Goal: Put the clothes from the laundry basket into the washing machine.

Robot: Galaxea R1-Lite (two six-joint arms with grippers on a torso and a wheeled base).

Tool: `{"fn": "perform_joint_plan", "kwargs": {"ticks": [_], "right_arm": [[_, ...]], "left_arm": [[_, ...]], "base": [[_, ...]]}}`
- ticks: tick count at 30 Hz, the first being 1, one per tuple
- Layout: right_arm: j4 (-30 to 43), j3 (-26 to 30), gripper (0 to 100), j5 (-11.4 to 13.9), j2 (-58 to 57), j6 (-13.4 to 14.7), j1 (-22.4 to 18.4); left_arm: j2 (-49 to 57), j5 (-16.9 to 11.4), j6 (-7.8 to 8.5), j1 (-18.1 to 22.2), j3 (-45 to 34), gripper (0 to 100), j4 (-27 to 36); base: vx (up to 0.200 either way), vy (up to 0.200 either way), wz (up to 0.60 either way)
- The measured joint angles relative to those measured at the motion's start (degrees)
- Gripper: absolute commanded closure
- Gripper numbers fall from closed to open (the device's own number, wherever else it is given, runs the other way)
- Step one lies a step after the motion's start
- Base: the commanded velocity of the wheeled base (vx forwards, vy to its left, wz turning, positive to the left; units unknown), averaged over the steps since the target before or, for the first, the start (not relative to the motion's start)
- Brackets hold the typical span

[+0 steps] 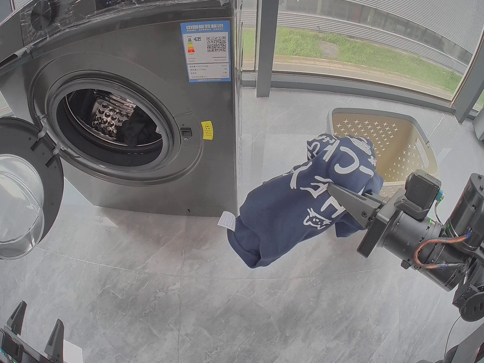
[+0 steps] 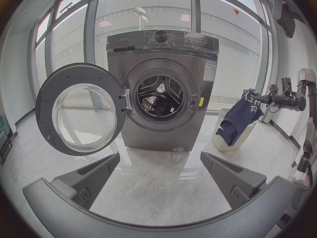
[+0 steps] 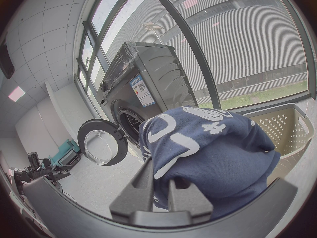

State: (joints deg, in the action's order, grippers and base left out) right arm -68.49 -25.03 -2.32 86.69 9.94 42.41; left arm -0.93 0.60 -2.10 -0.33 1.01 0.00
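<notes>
Right claw point(image 1: 337, 193) pinched navy sweatshirt point(image 1: 297, 202), held it high just over laundry basket point(image 1: 383, 112) rim, probably so hem cleared floor. Washing machine point(image 1: 151, 41) door point(image 1: 30, 142) swung wide, drum ready for drop-in. Left claw point(image 2: 159, 156) spread, holding nothing, moving about level with right one.

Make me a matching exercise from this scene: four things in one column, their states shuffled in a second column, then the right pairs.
Things:
1. washer door
2. navy garment
3. laundry basket
4. left pincer

States:
A. spread, holding nothing
B. standing on the floor
C. hanging from the right pincer
D. swung wide open

Pairs: 1-D, 2-C, 3-B, 4-A
</notes>
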Motion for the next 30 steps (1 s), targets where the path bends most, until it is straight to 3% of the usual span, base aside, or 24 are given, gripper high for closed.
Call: {"fn": "perform_joint_plan", "kwargs": {"ticks": [3,9,30], "right_arm": [[0.0,0.0,100,0.0,0.0,0.0,0.0],[0.0,0.0,100,0.0,0.1,0.0,0.0],[0.0,0.2,100,0.0,0.2,0.0,0.0]], "left_arm": [[0.0,0.0,-0.01,0.0,0.0,0,0.0],[0.0,0.0,-0.04,0.0,0.0,0,0.0],[0.0,0.0,-0.01,0.0,0.0,0,0.0]], "base": [[-0.200,0.000,0.00],[0.000,0.000,0.00],[0.000,0.200,0.00]]}}
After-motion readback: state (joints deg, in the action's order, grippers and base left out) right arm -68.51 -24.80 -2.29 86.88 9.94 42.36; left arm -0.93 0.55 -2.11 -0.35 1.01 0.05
